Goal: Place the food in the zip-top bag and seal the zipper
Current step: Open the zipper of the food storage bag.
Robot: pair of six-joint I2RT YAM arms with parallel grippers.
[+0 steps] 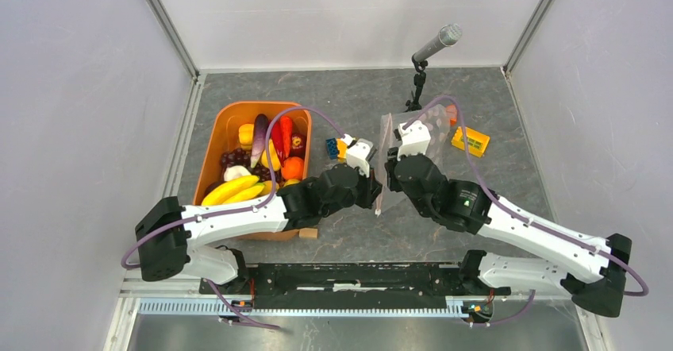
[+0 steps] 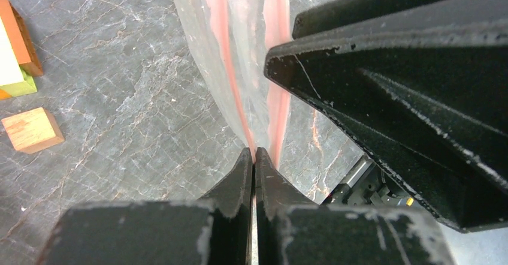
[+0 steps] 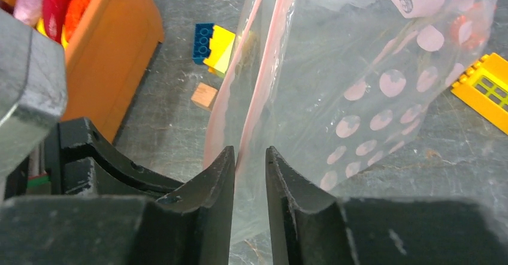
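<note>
Grip is what counts right now. Your left end effector (image 2: 254, 155) is pressed tight shut on the zipper (image 2: 277, 97), the pink strip at the mouth of the zip-top bag (image 1: 386, 140). Your right end effector (image 3: 250, 154) is only a little way open. The thin bag skin hangs in the gap between its fingers, but they do not pinch it yet, so it has hold of nothing. The bag stands up on its edge in the middle of the desk (image 1: 349, 97), between the two arms.

To do this step well, close the right fingers gently onto one pink lip only, not both. Then pull the two end effectors a little apart, left toward 9 o'clock and right toward 3 o'clock, so the mouth makes a hole. Go slowly, because I think the skin is slippery and may slide out.

The food (image 1: 262, 156) sits in the orange tub (image 1: 216, 140) at 9 o'clock from the bag. Something orange shows by the bag's far corner, and you cannot tell if it is inside. A yellow block (image 1: 471, 140) lies at 3 o'clock, and a microphone (image 1: 436, 44) stands at 1 o'clock.
</note>
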